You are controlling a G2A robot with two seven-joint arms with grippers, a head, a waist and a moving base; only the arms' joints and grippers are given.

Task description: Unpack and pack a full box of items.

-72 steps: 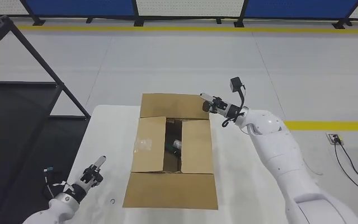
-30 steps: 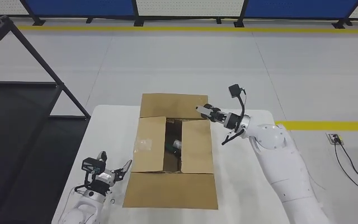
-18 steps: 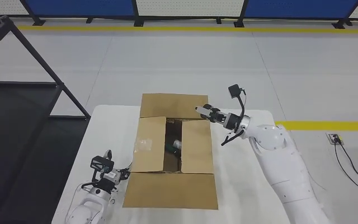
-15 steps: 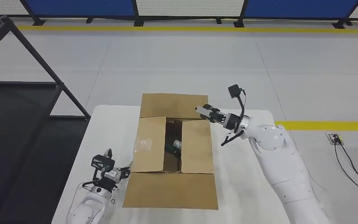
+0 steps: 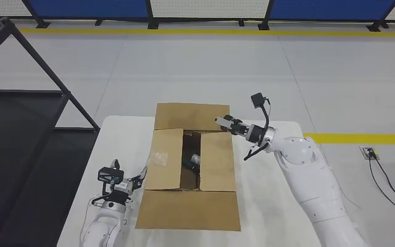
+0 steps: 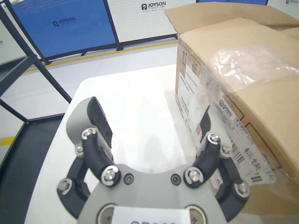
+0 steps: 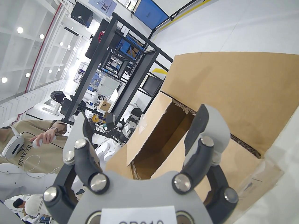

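Box (image 5: 216, 162) mid-frame on table (image 5: 117, 142), flaps part open.
Items (image 5: 192, 160) show in centre gap. L gripper (image 5: 139, 179) lower left, fingers spread, empty, just beside box's side wall; R gripper (image 5: 221, 120) spread too, empty, at box's upper-right corner.

Top camera is looking down from overhead, taking in the table (image 5: 117, 142) and box (image 5: 185, 210) from far off; left wrist camera is sitting low behind the left gripper (image 6: 150, 110), facing along the box's side wall at close range; right wrist camera is peering past the right gripper (image 7: 142, 114) at the box's open corner; all three are sharing the box.
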